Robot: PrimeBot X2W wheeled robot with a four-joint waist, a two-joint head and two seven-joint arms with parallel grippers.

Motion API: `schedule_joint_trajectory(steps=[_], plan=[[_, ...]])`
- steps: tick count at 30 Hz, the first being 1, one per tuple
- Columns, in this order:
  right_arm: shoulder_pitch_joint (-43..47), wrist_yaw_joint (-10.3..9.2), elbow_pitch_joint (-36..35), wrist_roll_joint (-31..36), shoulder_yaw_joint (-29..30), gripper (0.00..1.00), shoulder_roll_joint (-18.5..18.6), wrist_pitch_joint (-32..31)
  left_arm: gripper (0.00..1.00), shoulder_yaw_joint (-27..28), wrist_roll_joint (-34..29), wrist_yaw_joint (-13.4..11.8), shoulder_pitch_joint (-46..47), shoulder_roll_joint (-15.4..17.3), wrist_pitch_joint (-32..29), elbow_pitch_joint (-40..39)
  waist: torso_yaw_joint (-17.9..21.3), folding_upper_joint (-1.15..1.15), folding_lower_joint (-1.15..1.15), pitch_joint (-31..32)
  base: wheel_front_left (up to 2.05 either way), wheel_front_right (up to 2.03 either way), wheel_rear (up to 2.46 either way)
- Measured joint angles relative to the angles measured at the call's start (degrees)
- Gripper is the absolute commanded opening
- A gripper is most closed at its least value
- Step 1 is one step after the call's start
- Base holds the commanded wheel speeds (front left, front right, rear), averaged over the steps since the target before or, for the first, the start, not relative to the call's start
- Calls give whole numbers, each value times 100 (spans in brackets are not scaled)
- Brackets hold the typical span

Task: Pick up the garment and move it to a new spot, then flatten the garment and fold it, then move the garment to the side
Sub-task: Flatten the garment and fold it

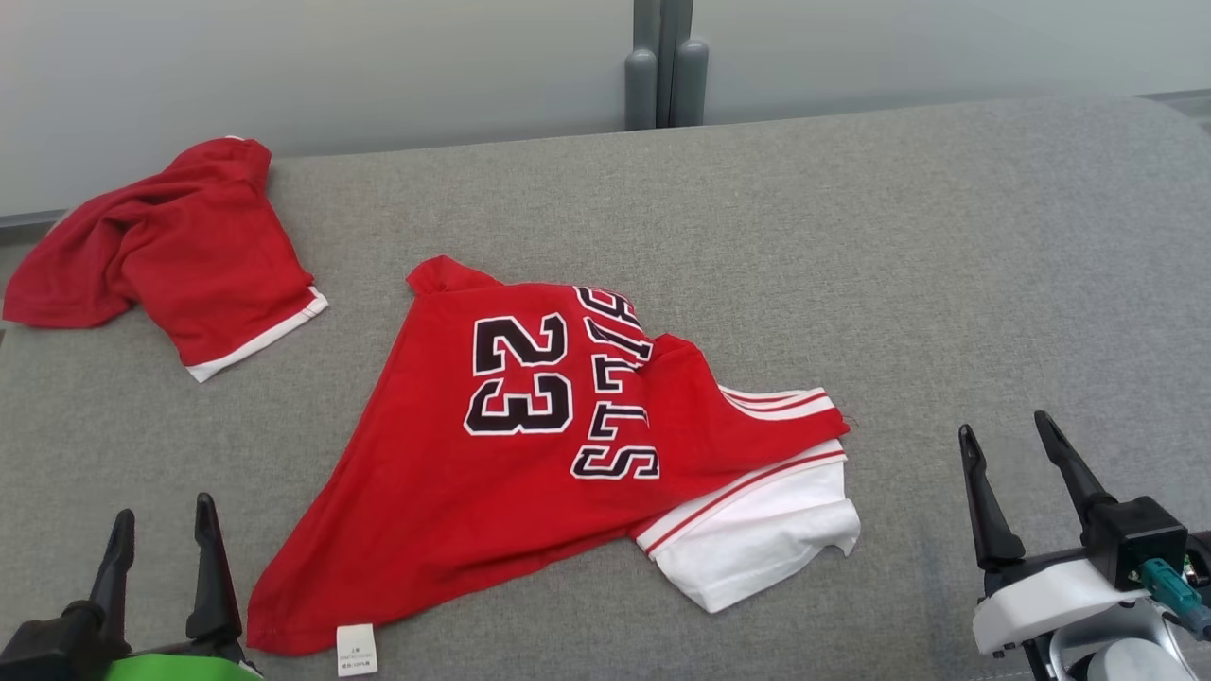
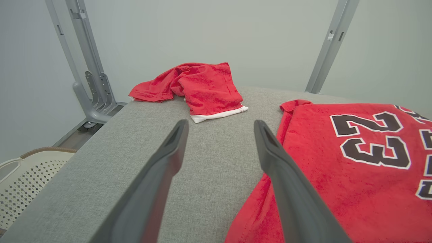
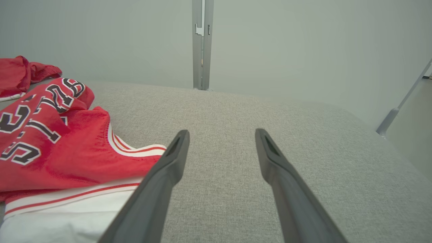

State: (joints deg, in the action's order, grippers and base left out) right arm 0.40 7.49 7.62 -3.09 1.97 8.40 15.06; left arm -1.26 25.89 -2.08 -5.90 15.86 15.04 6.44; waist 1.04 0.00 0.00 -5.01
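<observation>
Jersey [image 1: 492,454] lies rumpled on the grey cushion [image 1: 851,236]
Left gripper [image 1: 163,508] and right gripper [image 1: 1003,424] gape empty near it; second red garment [image 1: 180,255] far left.

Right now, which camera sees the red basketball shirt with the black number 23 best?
The head view: the whole red basketball shirt lies on the grey cushion. The left wrist view cuts it off at the number; the right wrist view catches its lettered edge.
</observation>
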Motion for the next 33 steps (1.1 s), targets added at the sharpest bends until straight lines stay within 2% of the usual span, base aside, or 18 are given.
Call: schedule_joint_trajectory(steps=[2,8,16,21,28,33], plan=[[71,1,46,-1,-30,100,-13,0,100,130,-208,203,-65,-149,0,-30,12,0,0,60,0,0,0],[192,0,100,4,-90,100,-124,0,100,595,-747,530,-236,-533,0,130,45,0,0,220,0,0,0],[316,0,69,80,26,100,-229,0,100,808,-1033,875,-405,-751,0,386,58,0,0,428,0,0,0],[407,0,80,141,286,100,-315,0,100,633,-1018,942,-425,-713,0,471,60,0,0,517,0,0,0],[409,1,240,231,366,100,-416,0,100,94,-710,947,-502,-420,1,356,69,0,0,556,0,0,0],[403,1,290,231,359,100,-443,0,100,58,-625,948,-510,-365,1,341,44,0,0,557,0,0,0]])
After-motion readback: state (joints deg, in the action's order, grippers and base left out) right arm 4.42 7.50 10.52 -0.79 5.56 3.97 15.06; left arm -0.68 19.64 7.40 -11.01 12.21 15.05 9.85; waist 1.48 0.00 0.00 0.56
